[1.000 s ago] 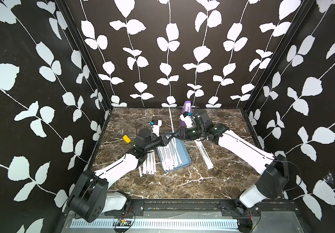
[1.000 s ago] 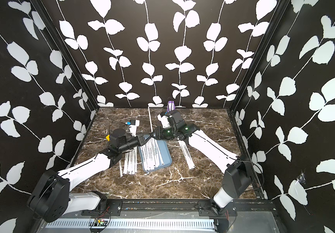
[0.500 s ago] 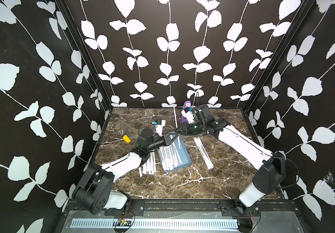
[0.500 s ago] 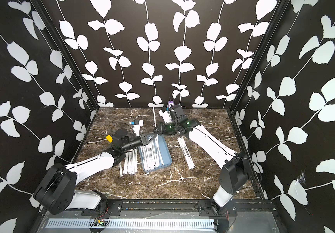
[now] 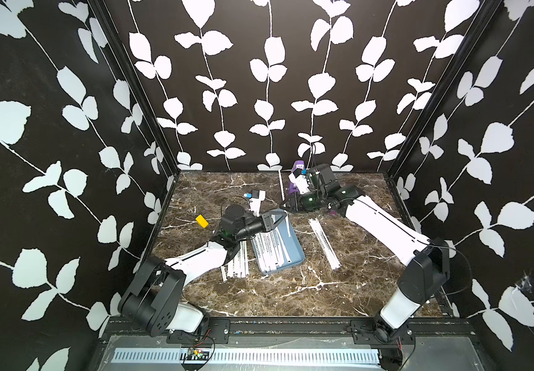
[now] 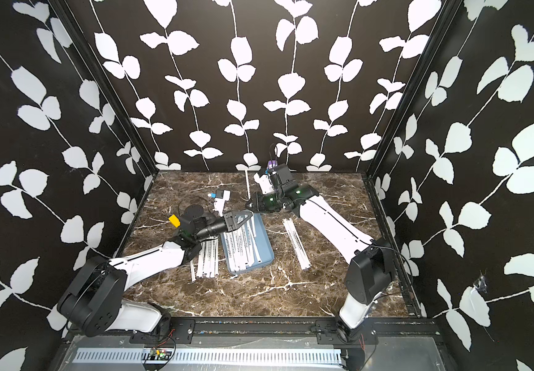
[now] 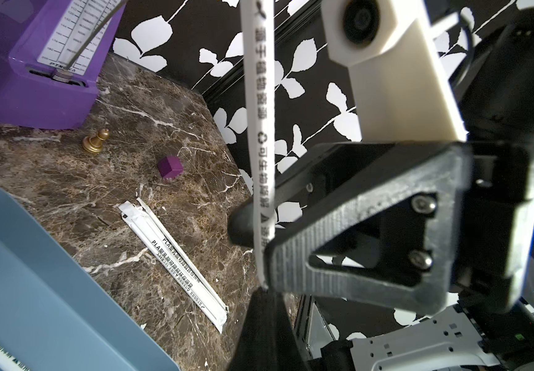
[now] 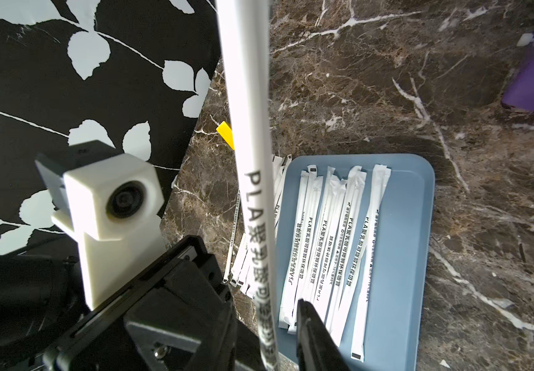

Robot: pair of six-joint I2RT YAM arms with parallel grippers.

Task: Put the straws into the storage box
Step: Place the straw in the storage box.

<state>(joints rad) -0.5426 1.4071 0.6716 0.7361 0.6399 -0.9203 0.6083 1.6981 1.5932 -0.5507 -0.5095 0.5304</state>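
Partly off-frame: nearest straw (image 8: 255,192).

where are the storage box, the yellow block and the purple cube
storage box (image 8: 404,250), right wrist view, bare floor
yellow block (image 5: 202,221), a top view, top face
purple cube (image 7: 170,167), left wrist view, its middle

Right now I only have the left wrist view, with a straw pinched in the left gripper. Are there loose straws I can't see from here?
Observer: Yes, a pile of straws lies outside the storage box, along its left side.
Operator: How full is the box?
Observer: Several boxed straws lie side by side; the strip farthest from the pile is bare.
Operator: Anything else over there?
Observer: A yellow block, apart from the pile, farther left and back.
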